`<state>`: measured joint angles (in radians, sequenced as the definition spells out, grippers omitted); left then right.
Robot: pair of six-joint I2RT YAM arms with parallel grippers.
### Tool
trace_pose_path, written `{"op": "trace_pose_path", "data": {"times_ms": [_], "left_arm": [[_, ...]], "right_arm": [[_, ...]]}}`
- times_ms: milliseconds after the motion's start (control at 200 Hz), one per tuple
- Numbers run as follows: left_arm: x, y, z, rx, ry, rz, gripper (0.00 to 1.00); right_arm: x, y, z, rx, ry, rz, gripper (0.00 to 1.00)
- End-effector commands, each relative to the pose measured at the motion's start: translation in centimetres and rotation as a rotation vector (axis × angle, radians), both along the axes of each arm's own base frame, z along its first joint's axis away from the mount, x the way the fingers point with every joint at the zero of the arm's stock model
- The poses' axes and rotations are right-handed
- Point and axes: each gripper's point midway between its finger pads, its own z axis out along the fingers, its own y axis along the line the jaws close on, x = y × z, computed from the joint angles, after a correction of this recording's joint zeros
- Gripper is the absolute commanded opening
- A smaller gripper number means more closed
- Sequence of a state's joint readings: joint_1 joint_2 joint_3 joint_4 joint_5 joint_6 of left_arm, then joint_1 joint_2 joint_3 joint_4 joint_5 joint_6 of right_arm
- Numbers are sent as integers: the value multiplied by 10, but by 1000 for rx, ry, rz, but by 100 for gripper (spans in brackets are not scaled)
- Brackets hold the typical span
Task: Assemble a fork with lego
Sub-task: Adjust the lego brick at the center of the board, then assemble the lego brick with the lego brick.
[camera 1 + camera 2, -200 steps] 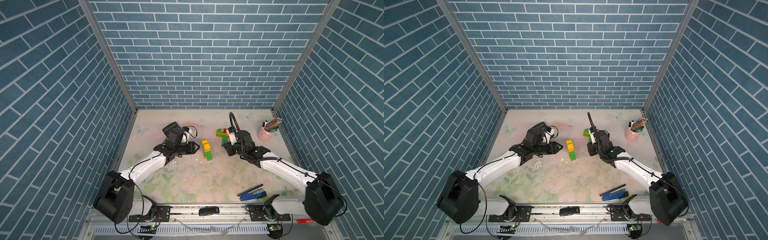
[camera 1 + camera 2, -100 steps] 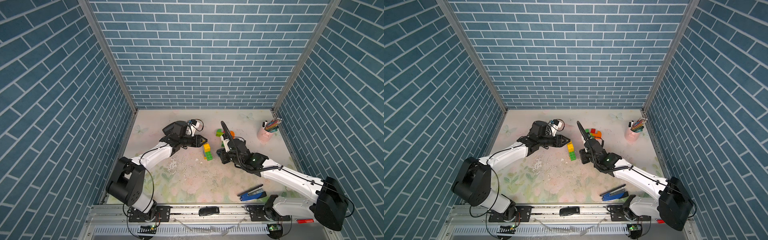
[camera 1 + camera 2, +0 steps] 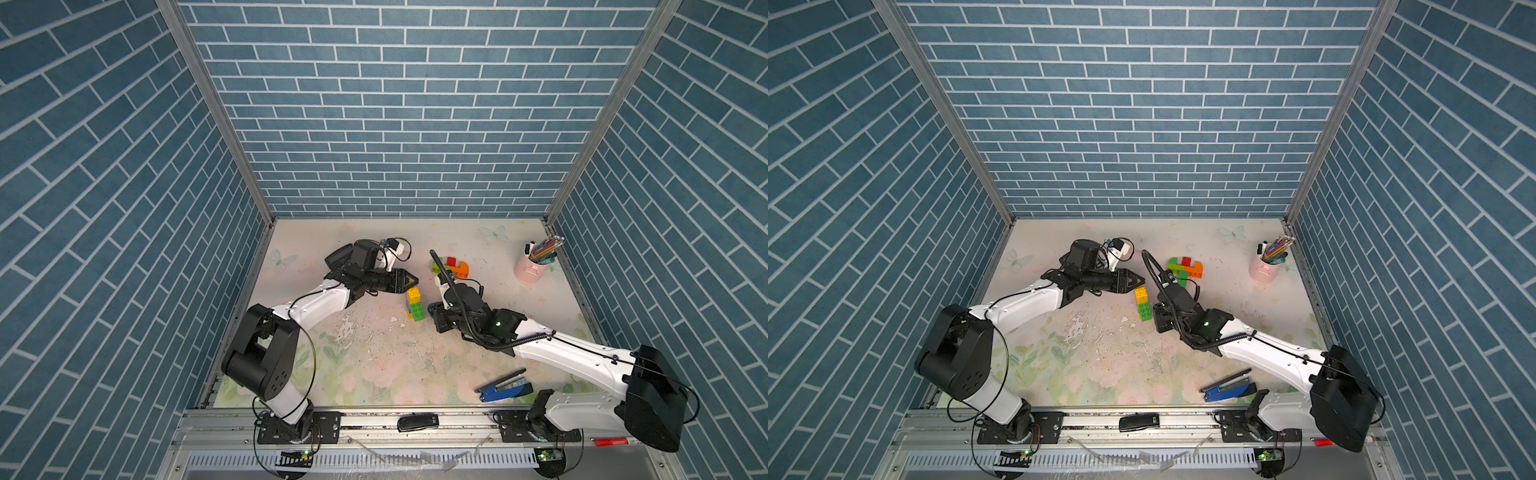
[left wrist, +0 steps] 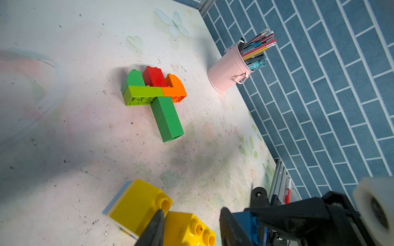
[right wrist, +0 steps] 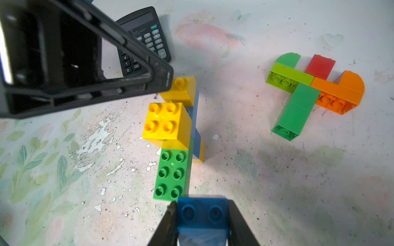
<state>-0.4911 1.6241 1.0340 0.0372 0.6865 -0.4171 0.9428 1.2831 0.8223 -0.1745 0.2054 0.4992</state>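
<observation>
Moved both arms toward the mid-table brick stack (image 3: 415,305) since a second ago (both top views). Left wrist: left gripper (image 4: 191,213) parted above yellow brick (image 4: 185,232). Right wrist: right gripper (image 5: 202,206) clenched on blue brick (image 5: 202,215), stack's long axis straight ahead, green end nearest.

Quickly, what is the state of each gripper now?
Left gripper: jaws apart near yellow studded plastic bricks; grip cannot be told.
Right gripper: shut on a blue studded plastic brick.
</observation>
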Motion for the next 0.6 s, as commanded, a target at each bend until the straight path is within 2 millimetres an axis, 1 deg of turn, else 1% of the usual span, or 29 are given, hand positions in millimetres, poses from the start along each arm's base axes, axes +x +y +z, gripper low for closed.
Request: {"op": "trace_pose_path", "data": {"times_ms": [0,220,380,500,595], "left_arm": [[-4,-9,3,-9,-15,-43,44],[-6,-7,-7,11,3,-35,42],[-7,-4,-9,20,12,-24,38],[-9,-1,-10,26,13,-18,37],[-11,1,-13,35,18,-10,36]], "right_arm": [[8,6,10,23,-20,-43,0],[8,17,8,34,-13,-19,0],[9,22,8,25,-18,-6,0],[9,28,10,11,-30,6,0],[8,32,6,-2,-35,27,0]]}}
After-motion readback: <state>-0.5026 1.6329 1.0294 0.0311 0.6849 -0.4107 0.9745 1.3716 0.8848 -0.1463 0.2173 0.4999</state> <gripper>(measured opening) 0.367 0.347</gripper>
